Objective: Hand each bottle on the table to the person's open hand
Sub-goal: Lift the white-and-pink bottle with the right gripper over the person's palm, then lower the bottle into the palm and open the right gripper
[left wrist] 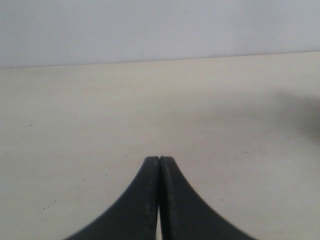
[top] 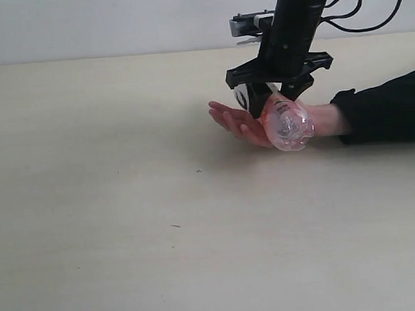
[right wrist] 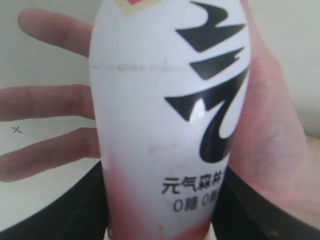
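Observation:
One bottle (top: 289, 126) shows, clear with a pink tint, its base turned toward the exterior camera. My right gripper (top: 272, 101) is shut on it from above. The bottle lies against the palm of the person's open hand (top: 237, 120), which rests palm up on the table (top: 127, 200). In the right wrist view the bottle (right wrist: 165, 125) has a white label with black characters and a pink band. It sits between my right gripper's (right wrist: 162, 220) black fingers (right wrist: 75, 210), with the hand (right wrist: 272, 150) spread behind it. My left gripper (left wrist: 159, 160) is shut on nothing over the bare table (left wrist: 150, 100). The other bottles are out of view.
The person's arm in a black sleeve (top: 384, 106) reaches in from the right edge of the exterior view. My right arm comes down from the top of that view. A pale wall (top: 84, 23) runs behind the table's far edge. A few tiny dark specks (top: 198, 171) dot the tabletop.

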Controlling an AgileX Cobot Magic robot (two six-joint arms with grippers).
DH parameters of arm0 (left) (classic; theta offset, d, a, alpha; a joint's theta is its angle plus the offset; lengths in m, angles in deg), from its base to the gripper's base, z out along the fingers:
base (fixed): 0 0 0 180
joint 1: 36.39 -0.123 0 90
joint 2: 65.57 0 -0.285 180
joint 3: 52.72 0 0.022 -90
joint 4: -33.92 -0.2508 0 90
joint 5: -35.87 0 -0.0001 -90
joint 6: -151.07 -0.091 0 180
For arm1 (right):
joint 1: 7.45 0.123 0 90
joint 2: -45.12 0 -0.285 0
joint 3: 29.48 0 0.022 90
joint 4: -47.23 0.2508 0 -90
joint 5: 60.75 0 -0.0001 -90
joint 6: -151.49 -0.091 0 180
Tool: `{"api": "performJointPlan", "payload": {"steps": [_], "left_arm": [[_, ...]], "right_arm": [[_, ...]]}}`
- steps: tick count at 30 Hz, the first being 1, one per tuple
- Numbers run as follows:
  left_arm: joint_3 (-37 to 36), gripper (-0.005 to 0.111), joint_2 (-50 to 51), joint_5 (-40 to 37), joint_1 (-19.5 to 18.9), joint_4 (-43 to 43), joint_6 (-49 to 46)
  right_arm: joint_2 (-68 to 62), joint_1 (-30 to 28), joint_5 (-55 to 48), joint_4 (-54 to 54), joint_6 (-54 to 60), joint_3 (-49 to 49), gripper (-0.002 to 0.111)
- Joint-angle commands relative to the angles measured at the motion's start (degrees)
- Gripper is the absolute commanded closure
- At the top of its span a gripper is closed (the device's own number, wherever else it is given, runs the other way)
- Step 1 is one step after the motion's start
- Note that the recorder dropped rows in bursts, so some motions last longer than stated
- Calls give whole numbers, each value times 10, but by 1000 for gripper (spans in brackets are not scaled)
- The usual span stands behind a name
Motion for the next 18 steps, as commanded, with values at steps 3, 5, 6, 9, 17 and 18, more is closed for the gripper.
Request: {"api": "performJointPlan", "payload": {"steps": [3, 5, 6, 9, 17, 18], "left_arm": [[-2, 104, -3, 4, 1, -2, 2], [-2, 104, -3, 4, 1, -2, 2], [-2, 104, -3, 4, 1, -2, 2], [-2, 104, -3, 4, 1, -2, 2], [-2, 104, -3, 4, 1, -2, 2], [-2, 104, -3, 4, 1, -2, 2]], "right_arm": [[2, -3, 17, 9, 0, -9, 105], [2, -3, 17, 2, 1, -9, 98], [2, -3, 17, 0, 1, -9, 95], [2, -3, 15, 0, 5, -9, 81], [2, -3, 14, 22, 34, -9, 33], [2, -3, 14, 28, 40, -9, 31]]}}
